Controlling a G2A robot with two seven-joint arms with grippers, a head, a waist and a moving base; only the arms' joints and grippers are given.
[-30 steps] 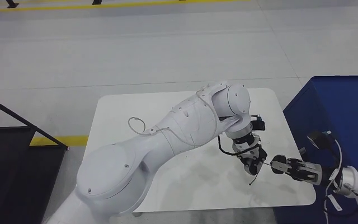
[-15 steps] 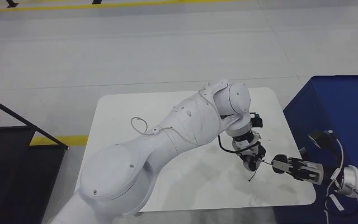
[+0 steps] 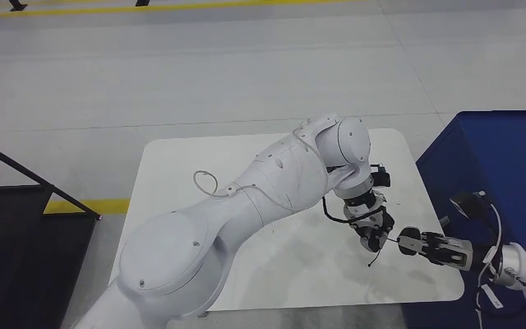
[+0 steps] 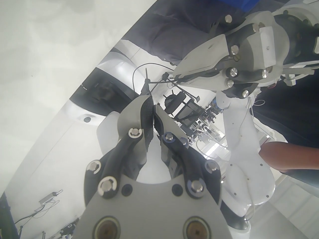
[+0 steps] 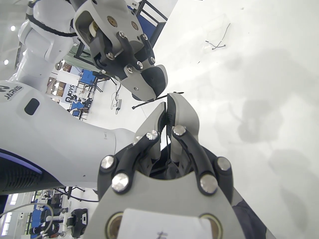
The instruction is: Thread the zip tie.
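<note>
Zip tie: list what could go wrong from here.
1. The zip tie is thin and pinched only at the tips of the left gripper and the right gripper; it could slip or twist out of line.
2. The two grippers sit very close together, so a small move may bump them.
3. They hang near the table edge; a dropped tie might fall off.

One zip tie (image 5: 140,104). Two hands, the left hand (image 4: 152,100) and the right hand (image 5: 166,101). One desk (image 3: 189,173). One blue cabinet (image 3: 477,164). At least two thin dark scraps (image 5: 219,46) on the desk.
</note>
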